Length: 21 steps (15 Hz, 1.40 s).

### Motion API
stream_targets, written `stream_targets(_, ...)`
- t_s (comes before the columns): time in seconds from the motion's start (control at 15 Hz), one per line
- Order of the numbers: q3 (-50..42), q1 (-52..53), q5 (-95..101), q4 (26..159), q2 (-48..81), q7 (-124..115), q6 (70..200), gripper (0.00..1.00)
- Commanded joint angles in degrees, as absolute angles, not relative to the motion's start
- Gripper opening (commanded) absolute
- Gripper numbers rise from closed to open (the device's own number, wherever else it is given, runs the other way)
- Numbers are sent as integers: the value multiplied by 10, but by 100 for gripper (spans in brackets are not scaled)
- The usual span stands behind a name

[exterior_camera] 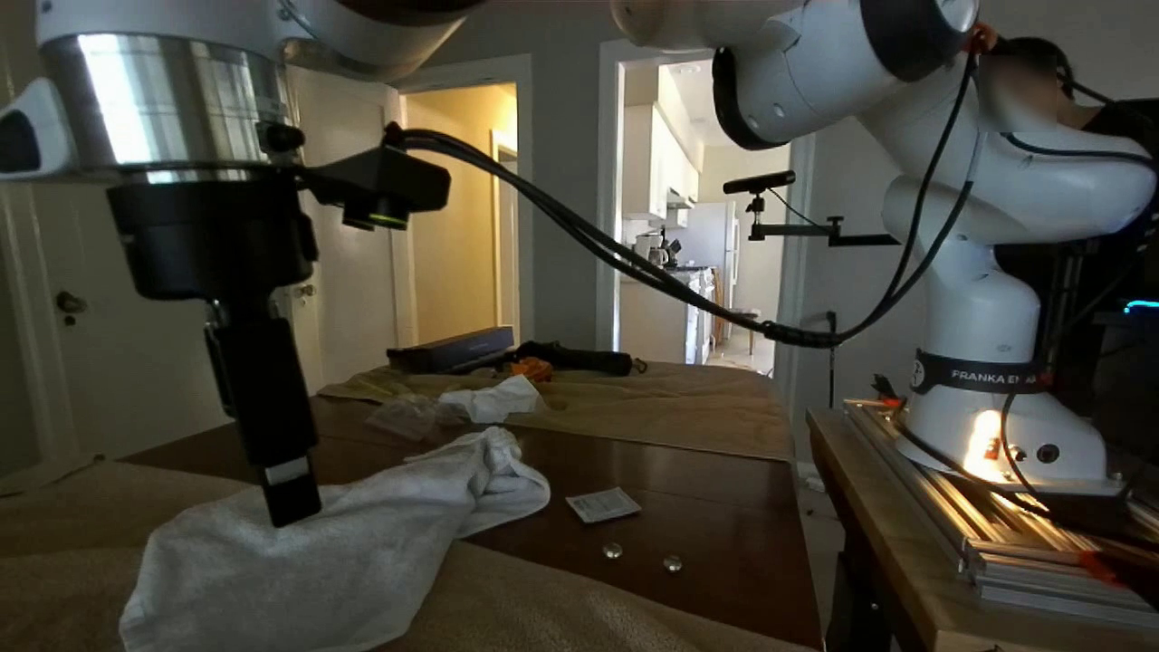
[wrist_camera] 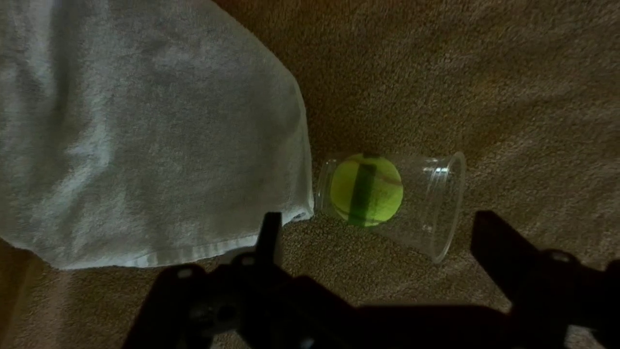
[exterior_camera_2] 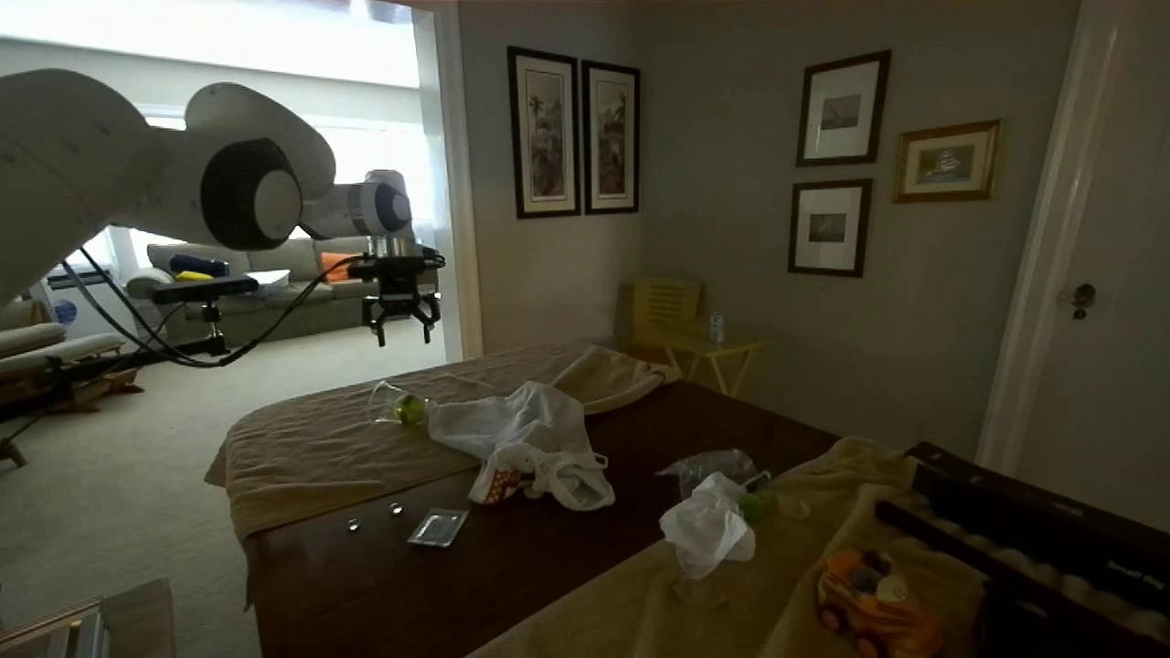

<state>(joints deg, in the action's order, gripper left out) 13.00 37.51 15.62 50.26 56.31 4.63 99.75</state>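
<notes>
My gripper point(wrist_camera: 378, 218) is open and empty, its two dark fingers spread wide. It hangs above the tabletop in both exterior views point(exterior_camera: 294, 507) point(exterior_camera_2: 404, 340). In the wrist view, a transparent plastic cup point(wrist_camera: 421, 203) lies on its side on a brown cloth point(wrist_camera: 533, 97). A yellow-green tennis ball point(wrist_camera: 366, 190) sits inside it near its base, with a dark stripe across it. The cup's mouth faces right. A white towel point(wrist_camera: 169, 135) lies against the base end. The cup point(exterior_camera_2: 384, 402) and ball point(exterior_camera_2: 410, 408) also show in an exterior view.
On the dark wooden table point(exterior_camera: 706, 507) lie a small flat packet point(exterior_camera: 602, 504) and two shiny round pieces point(exterior_camera: 612, 550). A crumpled white sheet point(exterior_camera_2: 708, 525), an orange toy car point(exterior_camera_2: 877, 603) and a long black box point(exterior_camera_2: 1042, 521) lie at the opposite end. A person is behind the arm.
</notes>
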Motion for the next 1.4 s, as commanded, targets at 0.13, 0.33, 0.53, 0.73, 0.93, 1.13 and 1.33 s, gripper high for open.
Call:
stream_targets(0.13,132,392,157,384,627,104,897,100)
stream_targets(0.33,120,401,133,369,637,148,916,100)
stream_targets(0.53,131,391,134,403,618,142,937,100)
stream_targets(0.73,132,391,128,386,625,153,937,100)
stream_targets(0.93,132,391,127,393,621,148,933,100)
stream_targets(1.13,131,397,130,384,635,155,923,100)
stream_targets(1.33,128,407,136,365,657,155,924,100)
